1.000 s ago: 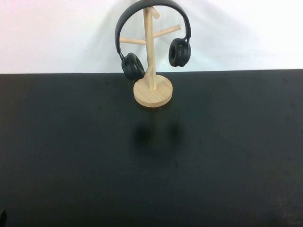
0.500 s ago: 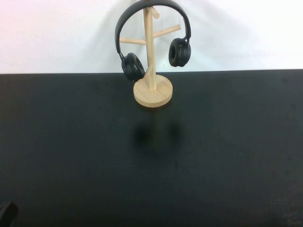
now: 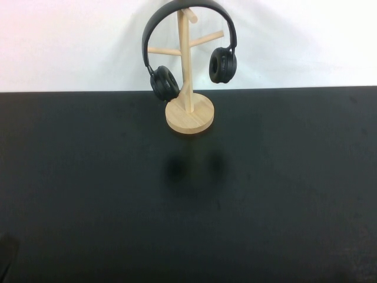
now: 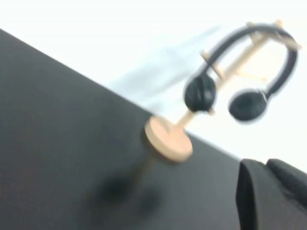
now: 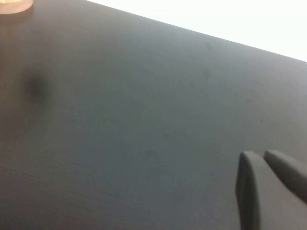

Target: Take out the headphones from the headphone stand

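Observation:
The black headphones hang on the light wooden headphone stand at the back middle of the black table, headband over the top peg, one ear cup on each side of the pole. They also show in the left wrist view with the stand, far from my left gripper, which is shut and empty. In the high view only a dark bit of my left gripper shows at the front left corner. My right gripper is shut and empty over bare table, outside the high view.
The black table runs wide in front of the stand. A white wall stands behind the table's back edge. A bit of the stand's base shows in a corner of the right wrist view.
The dark bit of my left gripper at the front left corner has risen a little into the high view. The headphones and stand have not moved.

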Controlling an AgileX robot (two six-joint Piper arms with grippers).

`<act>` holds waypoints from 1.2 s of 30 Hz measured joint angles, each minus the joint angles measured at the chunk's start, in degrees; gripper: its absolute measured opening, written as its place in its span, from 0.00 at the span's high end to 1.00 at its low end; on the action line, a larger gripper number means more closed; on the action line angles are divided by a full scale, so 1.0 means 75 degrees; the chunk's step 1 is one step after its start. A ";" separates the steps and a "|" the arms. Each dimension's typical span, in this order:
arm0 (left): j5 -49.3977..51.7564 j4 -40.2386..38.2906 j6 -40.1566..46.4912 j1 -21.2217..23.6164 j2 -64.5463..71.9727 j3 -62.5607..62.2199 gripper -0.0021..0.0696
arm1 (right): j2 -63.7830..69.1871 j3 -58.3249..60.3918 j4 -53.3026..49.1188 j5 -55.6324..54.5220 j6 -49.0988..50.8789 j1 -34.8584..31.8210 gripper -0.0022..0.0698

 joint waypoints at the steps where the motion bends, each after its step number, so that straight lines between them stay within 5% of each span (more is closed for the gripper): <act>1: 0.0316 0.0204 0.0000 0.0000 0.0255 -0.0335 0.98 | 0.0000 0.0000 0.0000 0.0000 0.0000 0.0000 0.98; 8: 0.2795 0.2725 0.0049 0.0000 0.3260 -0.2965 0.97 | 0.0000 0.0000 0.0000 0.0000 0.0000 0.0000 0.98; 12: 0.3094 0.3443 0.0776 0.0000 0.4895 -0.4097 0.97 | 0.0000 0.0000 0.0000 0.0000 0.0000 0.0000 0.98; 17: 0.2327 0.2983 0.2198 -0.0134 0.6925 -0.5141 0.97 | 0.0000 0.0000 0.0000 0.0000 0.0000 0.0000 0.98; 25: 0.0086 0.3649 0.2940 -0.2009 0.9016 -0.6431 0.97 | 0.0000 0.0000 0.0000 0.0000 0.0000 0.0000 0.98; 29: -0.1342 0.4209 0.3095 -0.2417 0.9672 -0.6703 0.97 | 0.0000 0.0000 0.0000 0.0000 0.0000 0.0000 0.98; 32: -0.2280 0.4408 0.3125 -0.2454 1.0149 -0.6783 0.85 | 0.0000 0.0000 0.0000 0.0000 0.0000 0.0000 0.98; 36: -0.2881 0.4420 0.3109 -0.2454 1.0872 -0.7131 0.53 | 0.0000 0.0000 0.0000 0.0000 0.0000 0.0000 0.98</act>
